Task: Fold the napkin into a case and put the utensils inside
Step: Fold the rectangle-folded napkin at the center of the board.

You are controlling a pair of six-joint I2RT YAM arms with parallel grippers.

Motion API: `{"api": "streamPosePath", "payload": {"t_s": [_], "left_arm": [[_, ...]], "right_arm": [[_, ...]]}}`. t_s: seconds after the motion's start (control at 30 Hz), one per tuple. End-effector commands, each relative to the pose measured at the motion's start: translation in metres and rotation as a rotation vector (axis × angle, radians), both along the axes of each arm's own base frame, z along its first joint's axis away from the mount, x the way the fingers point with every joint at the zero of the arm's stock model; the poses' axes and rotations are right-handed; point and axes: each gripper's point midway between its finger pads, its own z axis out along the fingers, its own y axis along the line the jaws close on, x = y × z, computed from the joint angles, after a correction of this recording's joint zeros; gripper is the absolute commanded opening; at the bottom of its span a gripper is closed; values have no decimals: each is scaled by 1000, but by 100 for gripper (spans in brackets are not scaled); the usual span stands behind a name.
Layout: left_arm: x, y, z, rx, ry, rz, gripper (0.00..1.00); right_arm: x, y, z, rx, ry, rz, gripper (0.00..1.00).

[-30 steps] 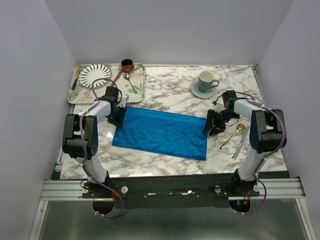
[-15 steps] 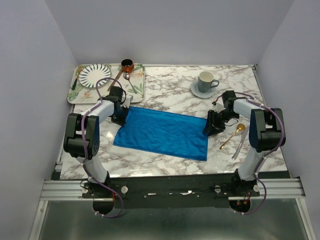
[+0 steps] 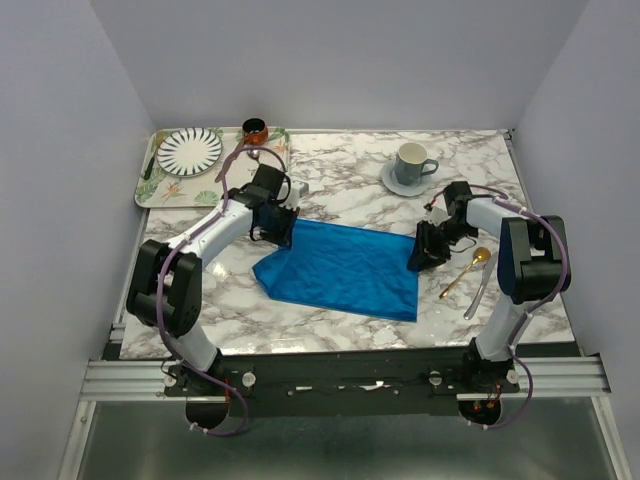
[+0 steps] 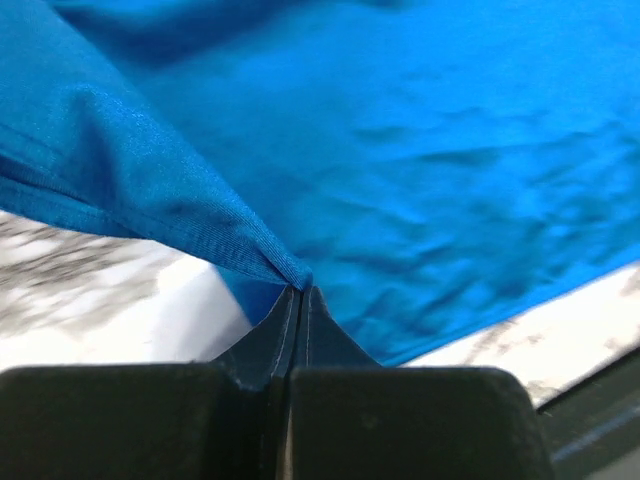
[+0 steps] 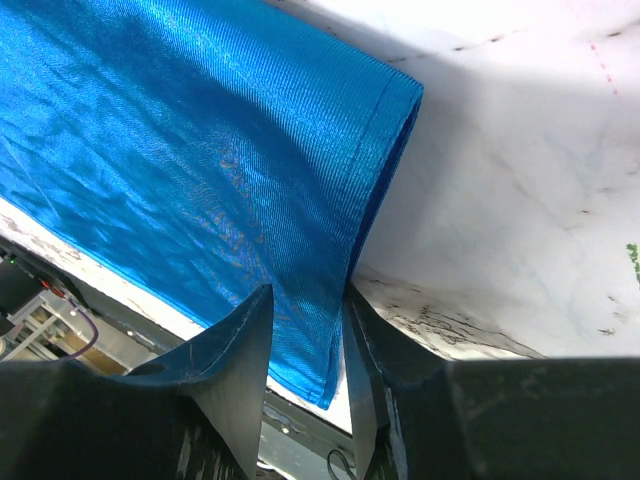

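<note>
**marblefan:** Marble tabletop (image 3: 340,165) again. Compared with a second earlier, the left end effector (image 4: 300,292) had clamped shut on the napkin's (image 3: 350,272) far-left corner and hauled it toward frame centre, bunching that side.

**foldbot:** Yep, looked like the fold had started. Right end effector (image 5: 308,300) straddled the right edge, jaws narrower but apart, not pinching yet. Utensils (image 3: 466,270) lay lower right, untouched, so no case.

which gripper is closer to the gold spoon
Right. The right gripper sits at the right edge of the napkin, just left of the gold spoon; the left gripper pinches the far left corner, across the cloth.
</note>
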Motion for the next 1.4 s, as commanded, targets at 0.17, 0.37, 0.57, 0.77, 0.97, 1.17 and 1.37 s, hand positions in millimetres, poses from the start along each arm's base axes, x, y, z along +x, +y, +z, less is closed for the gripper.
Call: {"api": "streamPosePath", "payload": {"t_s": [0.17,0.37,0.57,0.77,0.97,1.17,1.37], "left_arm": [[-25,-122,23,-335,118,-155,0],[-36,-195,28,-465,157,-214,0],[-42,-237,13,-511,221,-223,0],[-48,-257,-2,-549,274,-199,18],[-36,-237,44,-644,182,-238,64],[-19,-163,53,-545,70,-196,66],[-25,-85,28,-318,9,-237,65]], "right_arm": [[-3,-3,-10,-20,20,10,42],[-2,-3,-10,-20,16,6,42],[-2,-1,-10,-8,23,3,41],[-4,1,-8,4,23,6,41],[-4,3,-4,19,15,9,41],[-4,6,-1,38,18,14,37],[-17,15,-4,58,50,57,19]]}}
